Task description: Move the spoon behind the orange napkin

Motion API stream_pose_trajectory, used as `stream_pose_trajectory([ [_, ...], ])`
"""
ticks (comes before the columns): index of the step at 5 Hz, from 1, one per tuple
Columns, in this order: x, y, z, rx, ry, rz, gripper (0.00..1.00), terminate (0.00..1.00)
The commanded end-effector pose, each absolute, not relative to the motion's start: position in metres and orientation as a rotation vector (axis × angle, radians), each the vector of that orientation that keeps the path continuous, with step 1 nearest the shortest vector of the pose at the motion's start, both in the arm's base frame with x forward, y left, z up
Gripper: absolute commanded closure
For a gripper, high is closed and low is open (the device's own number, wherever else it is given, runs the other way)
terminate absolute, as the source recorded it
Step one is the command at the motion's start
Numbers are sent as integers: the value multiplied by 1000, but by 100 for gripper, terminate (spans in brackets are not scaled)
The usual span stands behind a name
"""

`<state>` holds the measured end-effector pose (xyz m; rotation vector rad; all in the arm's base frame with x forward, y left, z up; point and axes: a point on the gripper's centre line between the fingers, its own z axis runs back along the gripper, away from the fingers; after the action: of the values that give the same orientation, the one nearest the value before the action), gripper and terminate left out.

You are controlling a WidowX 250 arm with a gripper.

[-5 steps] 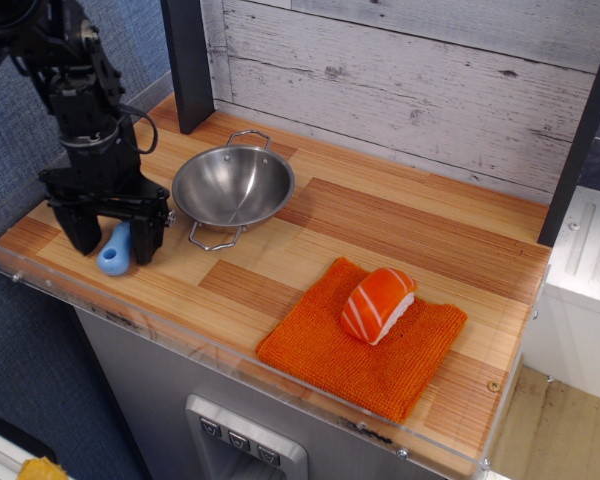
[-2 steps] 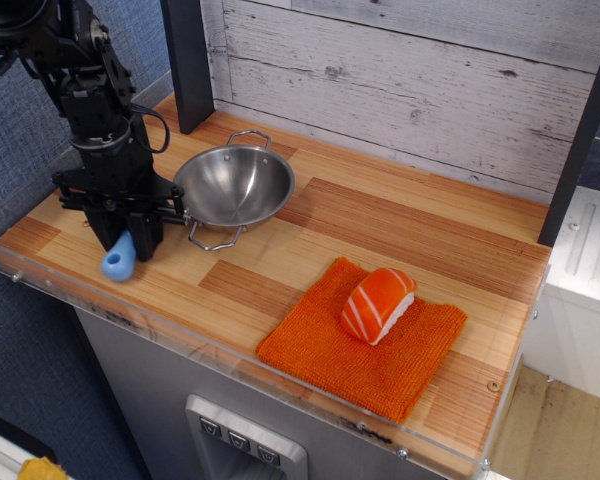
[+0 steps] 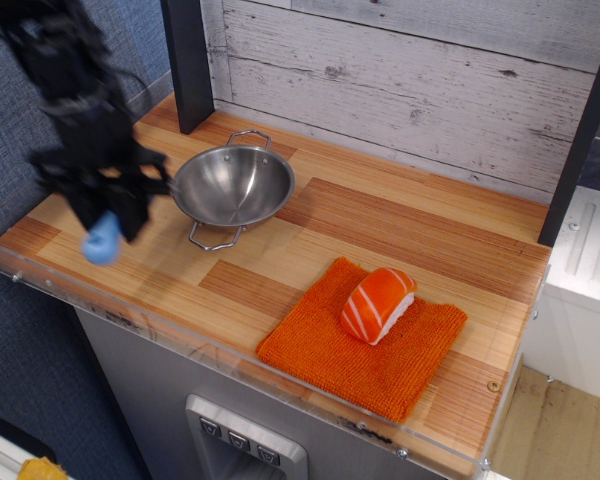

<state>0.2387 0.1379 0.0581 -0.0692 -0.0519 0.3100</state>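
- Lifting now: gripper (image 3: 108, 215), blurred at far left, has closed on the spoon (image 3: 101, 241) and raised it off the table (image 3: 400, 225); a second ago it straddled the spoon, jaws apart.
- Steel bowl (image 3: 232, 186) unmoved, just right of it.
- Orange napkin (image 3: 365, 340) near right, sushi toy (image 3: 377, 304) on top; spot behind it bare.
- Grasp done, carry right remains.

1 spoon (image 3: 102, 240), 1 steel bowl (image 3: 233, 186), 1 orange napkin (image 3: 365, 340) — 1 sushi toy (image 3: 377, 304).
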Motion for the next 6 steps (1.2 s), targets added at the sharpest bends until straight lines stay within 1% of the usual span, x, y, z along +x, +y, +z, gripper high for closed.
stream_pose_trajectory([
  [1,254,128,122,-62,-140,304,100,0],
  [2,271,97,124,-59,-141,252,100,0],
  [4,297,27,110,-42,-143,145,100,0],
  [5,312,-3,102,-29,-168,52,100,0],
  [6,333,-29,86,-13,-149,-34,100,0],
])
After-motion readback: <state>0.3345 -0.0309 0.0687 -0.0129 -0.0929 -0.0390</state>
